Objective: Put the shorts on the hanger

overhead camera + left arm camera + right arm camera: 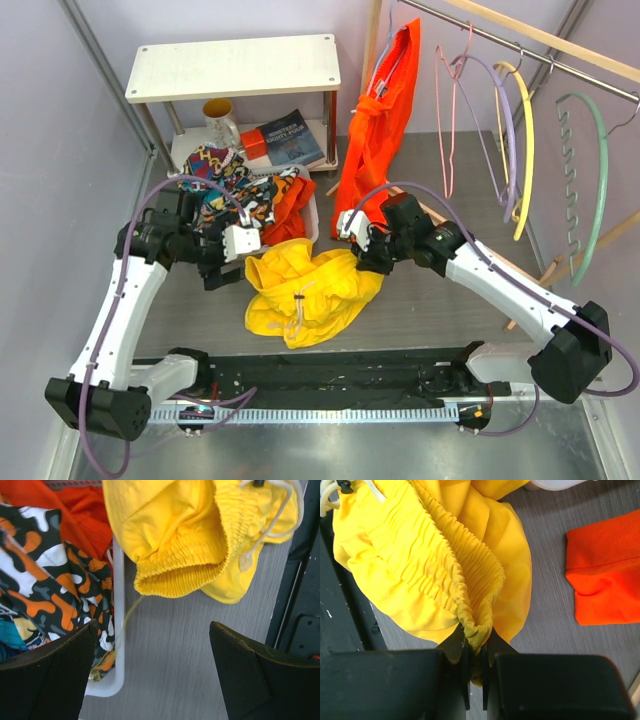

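Got right gripper [475, 652] clamped on waistband edge of shorts [305, 285] just beside white basket [119, 605], left gripper [154, 645] spread wide by basket rim over bare tabletop [175, 680], hanger [441, 120] well right of basket.

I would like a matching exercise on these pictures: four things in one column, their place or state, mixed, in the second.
1 shorts
2 pink hanger
3 left gripper
4 right gripper

A jaws shut on yellow waistband
B hanging at the back right
C crumpled on the table
D jaws open, holding nothing

Pairs: 1-C, 2-B, 3-D, 4-A
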